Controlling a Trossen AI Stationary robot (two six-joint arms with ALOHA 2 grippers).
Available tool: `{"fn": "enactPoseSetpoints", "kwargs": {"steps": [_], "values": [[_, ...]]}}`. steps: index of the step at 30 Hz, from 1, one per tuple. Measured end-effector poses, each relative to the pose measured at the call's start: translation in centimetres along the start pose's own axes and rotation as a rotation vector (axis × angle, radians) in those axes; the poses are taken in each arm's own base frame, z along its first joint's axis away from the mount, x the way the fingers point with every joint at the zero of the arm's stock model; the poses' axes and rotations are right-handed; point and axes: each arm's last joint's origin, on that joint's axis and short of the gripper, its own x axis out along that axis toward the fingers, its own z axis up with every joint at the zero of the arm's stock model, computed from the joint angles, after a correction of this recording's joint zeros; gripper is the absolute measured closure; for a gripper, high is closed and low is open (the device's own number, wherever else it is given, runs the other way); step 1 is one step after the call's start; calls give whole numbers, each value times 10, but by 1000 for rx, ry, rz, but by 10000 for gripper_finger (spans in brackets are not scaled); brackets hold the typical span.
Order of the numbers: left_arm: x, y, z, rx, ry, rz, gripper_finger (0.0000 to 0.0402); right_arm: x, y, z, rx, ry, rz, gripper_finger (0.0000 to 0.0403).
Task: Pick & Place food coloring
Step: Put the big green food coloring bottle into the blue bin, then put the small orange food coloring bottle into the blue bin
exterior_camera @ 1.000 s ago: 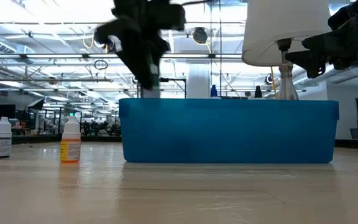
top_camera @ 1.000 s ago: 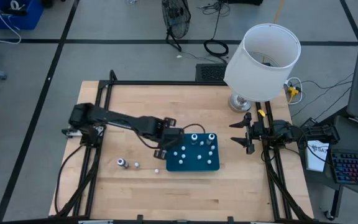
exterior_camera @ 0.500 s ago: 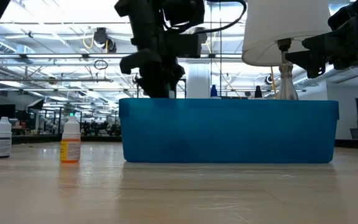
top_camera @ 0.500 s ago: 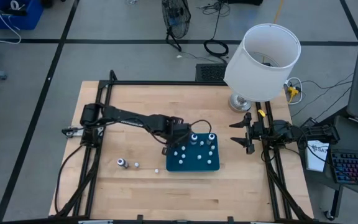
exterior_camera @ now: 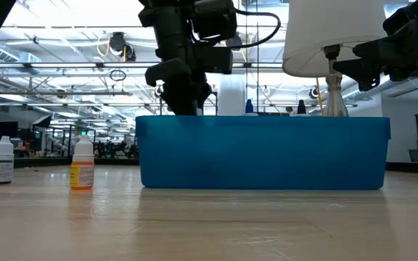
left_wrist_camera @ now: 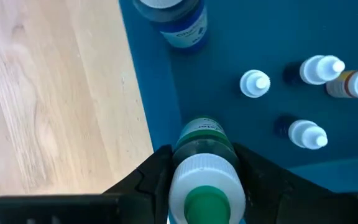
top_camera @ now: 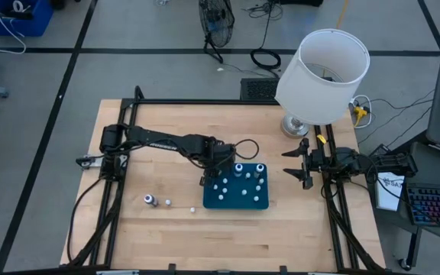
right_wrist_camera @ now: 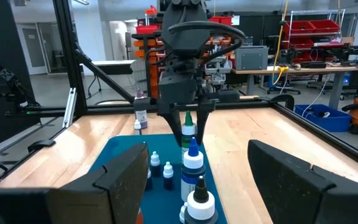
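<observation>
Left arm has carried one bottle over the tray; release is not yet done.

Starting at the lower left of the high view, you see three bottles (top_camera: 151, 200) of food coloring waiting on the wooden table (top_camera: 163, 125). Toward the middle, the left gripper (top_camera: 214, 163) has moved right in the last second and now stands over the left edge of the teal tray (top_camera: 239, 203), its fingers pinching a green-capped bottle (left_wrist_camera: 204, 163). The tray itself has slid a little to the left. Several bottles (top_camera: 239, 168) already stand inside. I judge you are near the placing step. At the right of the frame, the right gripper (top_camera: 296, 162) waits beside the lamp (top_camera: 323, 67), its fingers spread.
</observation>
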Motion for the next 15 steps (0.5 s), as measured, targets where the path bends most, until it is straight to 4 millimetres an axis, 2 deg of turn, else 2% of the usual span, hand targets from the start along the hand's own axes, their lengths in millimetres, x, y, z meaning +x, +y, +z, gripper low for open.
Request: {"fn": "enactPoseSetpoints", "kwargs": {"steps": [4, 10, 15], "values": [[0, 0, 0, -19, -1, -2, 258, 0, 0, 0, 0, 0, 0, 140], [0, 0, 1, -24, -8, 4, 157, 0, 0, 0, 0, 0, 0, 140], [0, 1, 3, -50, -28, 28, 117, 0, 0, 0, 0, 0, 0, 140]]}}
